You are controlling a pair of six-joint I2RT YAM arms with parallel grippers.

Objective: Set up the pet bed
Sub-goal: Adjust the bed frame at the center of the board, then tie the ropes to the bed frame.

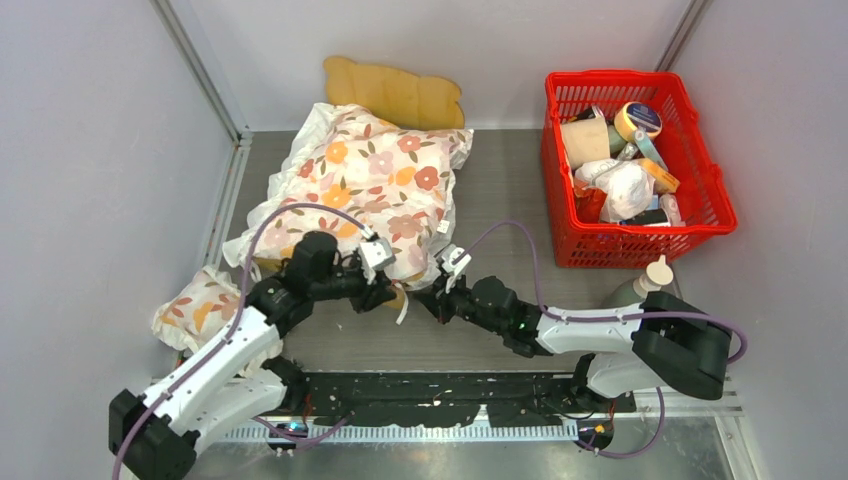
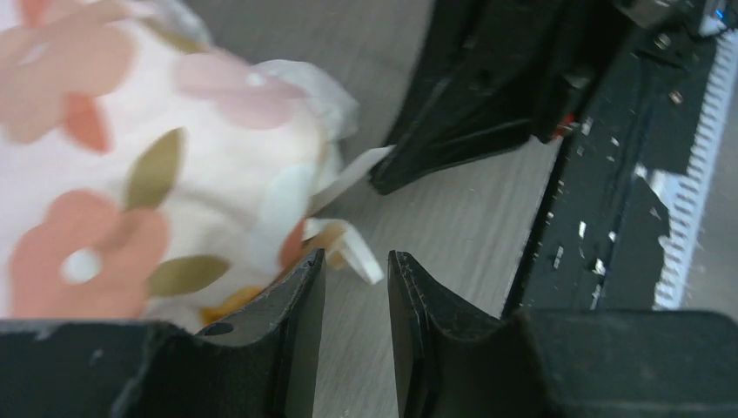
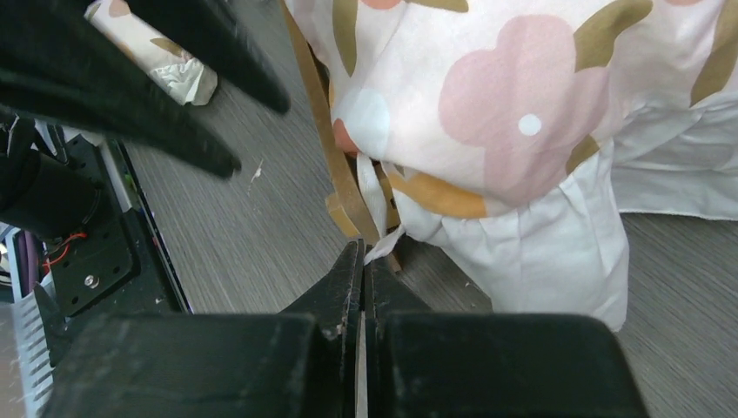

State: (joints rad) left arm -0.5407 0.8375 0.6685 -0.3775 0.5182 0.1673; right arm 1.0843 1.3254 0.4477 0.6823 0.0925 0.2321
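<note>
The pet bed shows its scalloped light-wood headboard (image 1: 395,92) at the back. The large white floral cushion (image 1: 370,190) covers the rest of it. In the right wrist view a wooden rail (image 3: 333,165) of the frame sticks out under the cushion's corner (image 3: 522,131). My right gripper (image 3: 364,251) is shut on a thin white tie (image 3: 380,248) hanging from that corner. My left gripper (image 2: 357,258) is open just in front of the same corner, with bare table between its fingers and another white tie (image 2: 364,257) at the tips. In the top view both grippers, left (image 1: 385,290) and right (image 1: 440,288), meet at the cushion's near edge.
A small floral pillow (image 1: 198,305) lies at the left by my left arm. A red basket (image 1: 700,180) full of items stands at the back right. A grey-green bottle (image 1: 650,280) stands beside my right arm. Walls close in the left, right and back.
</note>
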